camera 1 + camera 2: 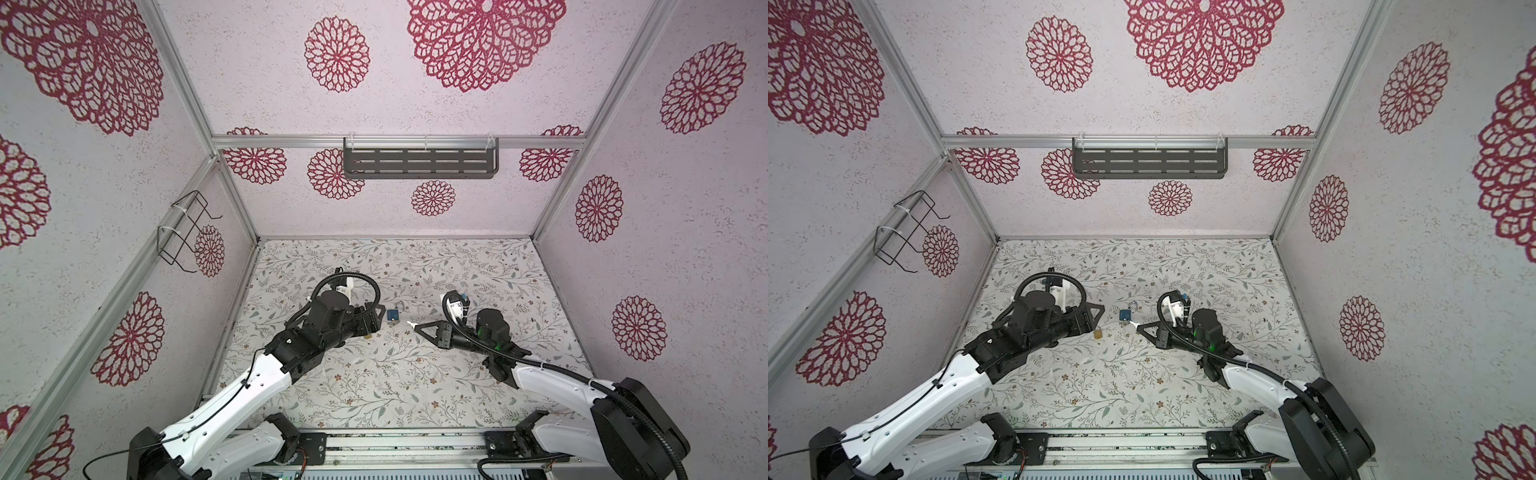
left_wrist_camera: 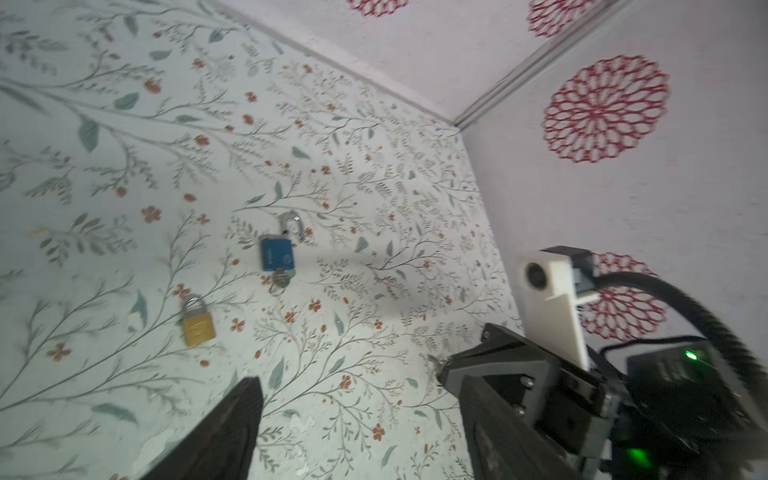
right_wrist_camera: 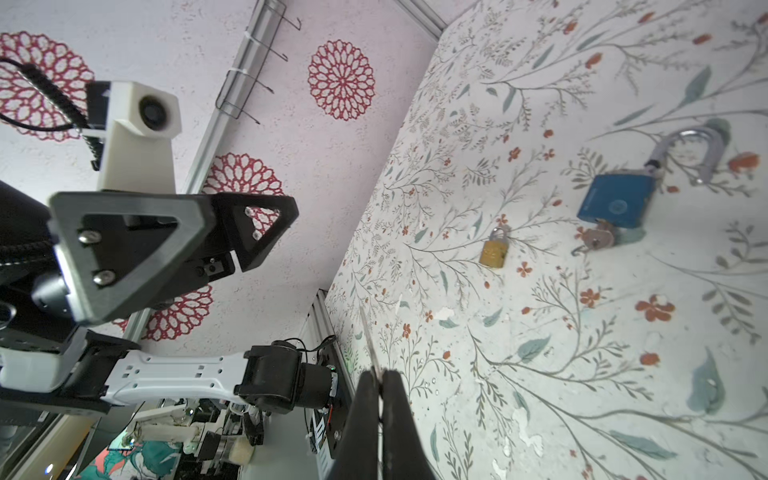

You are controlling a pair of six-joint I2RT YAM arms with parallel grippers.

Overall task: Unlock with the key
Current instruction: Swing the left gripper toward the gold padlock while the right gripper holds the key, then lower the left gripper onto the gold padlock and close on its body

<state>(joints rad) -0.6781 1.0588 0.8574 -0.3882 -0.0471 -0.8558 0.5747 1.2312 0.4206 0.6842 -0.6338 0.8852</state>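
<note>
You are looking at the blue padlock [image 1: 392,314] lying flat between both pincers, shackle pointing away. Its key [image 2: 280,277] is sticking out nearest the right gripper [image 1: 417,325], which is pinching shut, on something thin and pale. The left gripper [image 1: 378,319] is gaping wide, empty.

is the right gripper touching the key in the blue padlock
Apart. The right wrist view shows bare tabletop between the right gripper and the key sticking out of the blue padlock.

Blue padlock [image 2: 277,254]: glossy painted body, bright metal shackle [image 2: 291,220]. Small padlock [image 2: 198,328]: dull brass. Key [image 2: 280,277]: grey metal. Table [image 2: 374,332]: matt floral print, flaking. My left fingers [image 2: 224,432]: matt black plastic.
</note>
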